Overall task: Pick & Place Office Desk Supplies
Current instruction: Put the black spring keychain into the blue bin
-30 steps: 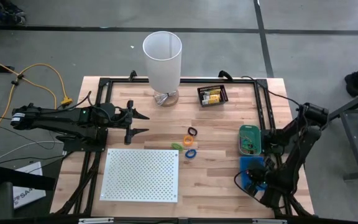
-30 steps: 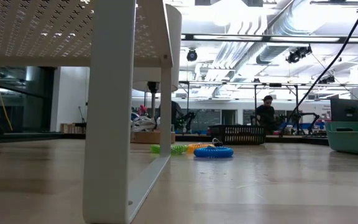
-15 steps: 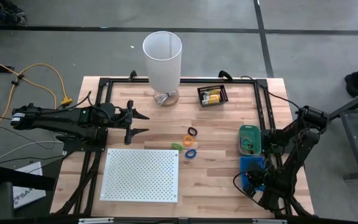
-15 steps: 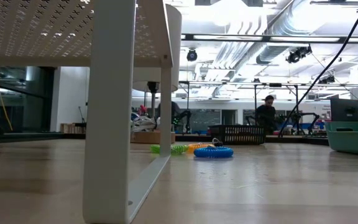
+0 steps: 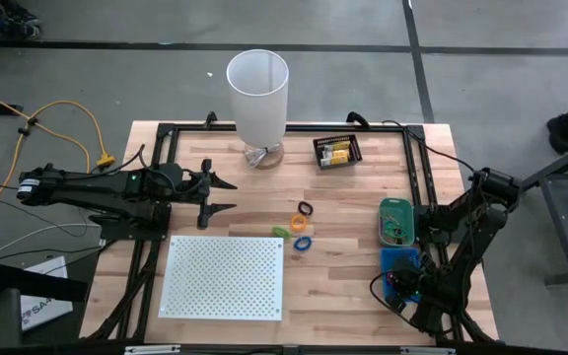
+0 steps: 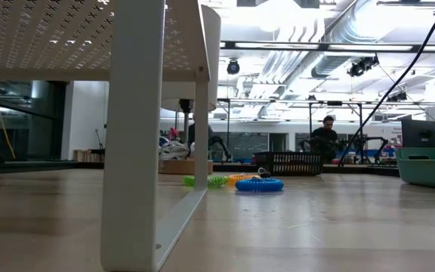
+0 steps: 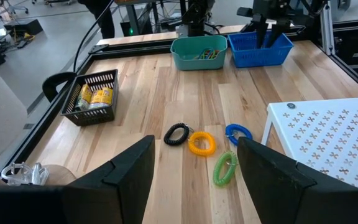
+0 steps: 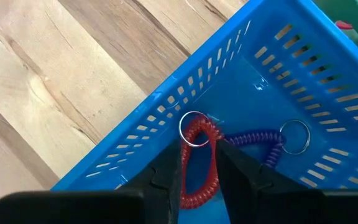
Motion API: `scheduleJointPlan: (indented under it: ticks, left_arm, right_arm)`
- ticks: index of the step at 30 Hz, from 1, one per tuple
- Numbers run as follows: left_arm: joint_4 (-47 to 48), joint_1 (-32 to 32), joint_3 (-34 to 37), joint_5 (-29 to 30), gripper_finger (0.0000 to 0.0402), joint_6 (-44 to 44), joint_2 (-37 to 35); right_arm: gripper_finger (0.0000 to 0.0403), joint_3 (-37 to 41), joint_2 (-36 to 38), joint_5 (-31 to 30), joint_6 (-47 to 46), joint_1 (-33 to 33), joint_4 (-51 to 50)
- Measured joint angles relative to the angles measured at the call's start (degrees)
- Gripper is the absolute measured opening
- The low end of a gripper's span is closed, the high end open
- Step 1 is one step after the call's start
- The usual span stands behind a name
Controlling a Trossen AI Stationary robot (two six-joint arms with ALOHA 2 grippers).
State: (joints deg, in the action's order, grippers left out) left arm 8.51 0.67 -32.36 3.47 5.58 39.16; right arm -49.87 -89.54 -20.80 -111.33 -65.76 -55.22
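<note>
Red coiled loop (image 8: 199, 163) and purple coil (image 8: 253, 138) in slotted blue basket (image 8: 166, 106)

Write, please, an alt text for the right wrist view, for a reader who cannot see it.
The right end effector hangs over a blue basket, its fingers slightly apart around a red coiled loop with a metal ring. A purple coiled loop lies beside it in the basket, which stands on a wooden table.

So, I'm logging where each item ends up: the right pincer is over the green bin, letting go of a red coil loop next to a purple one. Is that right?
Not quite. The bin is blue, not green. The right wrist view shows the right pincer over the blue bin, its fingers parted around the red coil loop, beside the purple one. The rest holds.
</note>
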Motion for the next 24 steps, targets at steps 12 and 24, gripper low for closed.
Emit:
scheduleJointPlan:
  ticks: [12,24]
  left_arm:
    - [-0.02,0.0,0.0,0.02,0.0221,0.0,0.0]
    - [0.0,0.02,0.0,0.0,0.0221,0.0,0.0]
  right_arm:
    - [0.0085,0.0,4.36,-0.26,0.02,0.06,-5.74]
    - [0.0085,0.0,8.31,-3.34,1.62,0.28,-6.79]
